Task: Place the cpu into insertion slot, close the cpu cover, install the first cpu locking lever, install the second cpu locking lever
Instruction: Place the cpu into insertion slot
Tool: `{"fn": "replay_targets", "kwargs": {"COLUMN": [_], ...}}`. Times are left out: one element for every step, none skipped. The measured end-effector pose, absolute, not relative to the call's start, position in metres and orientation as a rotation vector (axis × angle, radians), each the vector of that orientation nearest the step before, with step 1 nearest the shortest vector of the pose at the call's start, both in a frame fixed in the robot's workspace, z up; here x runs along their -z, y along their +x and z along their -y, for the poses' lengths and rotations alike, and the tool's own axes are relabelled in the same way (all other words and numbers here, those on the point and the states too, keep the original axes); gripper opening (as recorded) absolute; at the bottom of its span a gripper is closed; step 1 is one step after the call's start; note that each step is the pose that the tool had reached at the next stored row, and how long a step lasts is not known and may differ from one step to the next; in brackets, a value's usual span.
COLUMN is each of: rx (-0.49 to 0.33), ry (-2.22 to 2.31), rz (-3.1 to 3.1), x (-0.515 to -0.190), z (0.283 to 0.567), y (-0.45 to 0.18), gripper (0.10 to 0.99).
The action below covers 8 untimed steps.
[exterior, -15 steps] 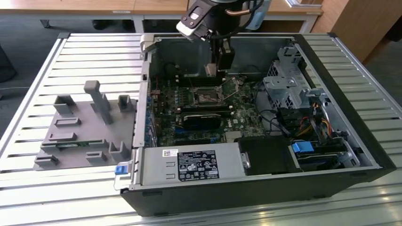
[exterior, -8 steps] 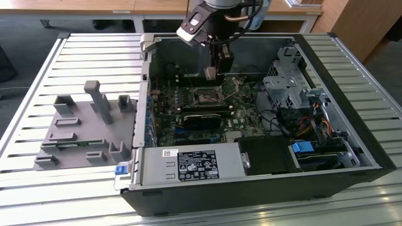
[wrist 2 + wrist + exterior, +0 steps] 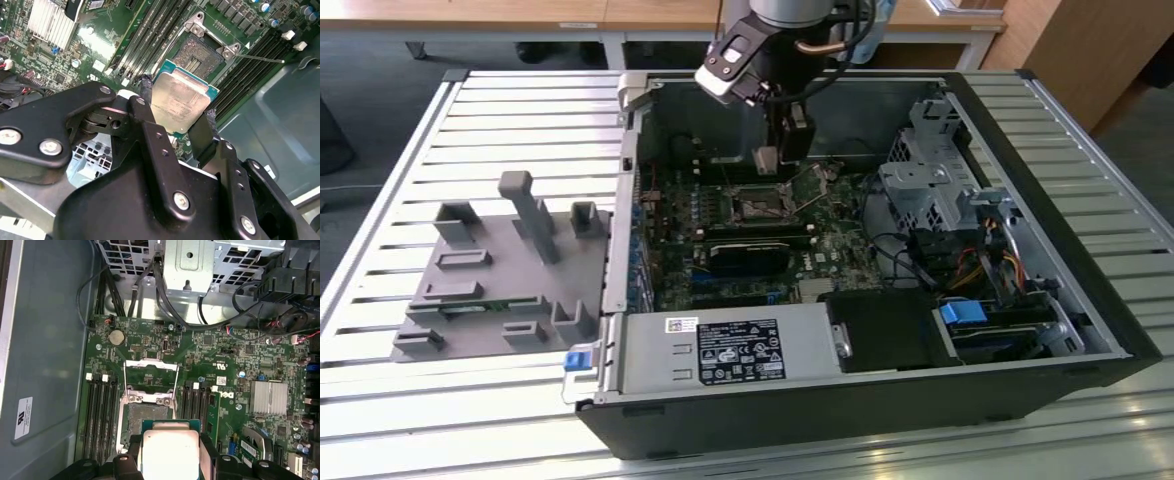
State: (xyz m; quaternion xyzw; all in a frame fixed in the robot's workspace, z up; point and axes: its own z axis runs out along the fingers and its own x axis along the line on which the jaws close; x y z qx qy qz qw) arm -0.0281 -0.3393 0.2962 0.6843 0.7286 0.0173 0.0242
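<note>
Arm (image 3: 781, 35) angled down into case (image 3: 854, 415); claw (image 3: 177, 102) clenched on cpu (image 3: 170, 452); seemingly just above insertion slot (image 3: 200, 55)

A slatted metal table (image 3: 494, 110) is seen before wooden desks (image 3: 520, 12); a wooden cabinet (image 3: 1074, 45) is set at the exterior view's right, with dark floor (image 3: 374, 75) beneath.

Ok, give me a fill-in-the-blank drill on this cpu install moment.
The gripper is shut on the ___. The insertion slot is ___, with nothing seated in it. The cpu cover stands ___, tilted up off the slot.
Missing words: cpu; empty; open.
</note>
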Motion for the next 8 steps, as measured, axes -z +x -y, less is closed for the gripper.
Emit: {"fn": "replay_targets", "kwargs": {"rx": [-0.053,-0.053,-0.052,-0.052,-0.052,-0.052,-0.052,-0.052], "ry": [2.117,2.117,2.117,2.117,2.117,2.118,2.118,2.119], "rz": [-2.254,-2.254,-2.253,-2.253,-2.252,-2.251,-2.251,-2.250], "x": [-0.2958,-0.2952,-0.2944,-0.2934,-0.2923,-0.2912,-0.2899,-0.2886], "z": [0.3393,0.3392,0.3390,0.3388,0.3386,0.3382,0.3379,0.3377], "y": [-0.0281,-0.0281,-0.0281,-0.0282,-0.0282,-0.0282,-0.0282,-0.0282], "gripper": [0.537,0.537,0.537,0.537,0.537,0.537,0.537,0.537]}}
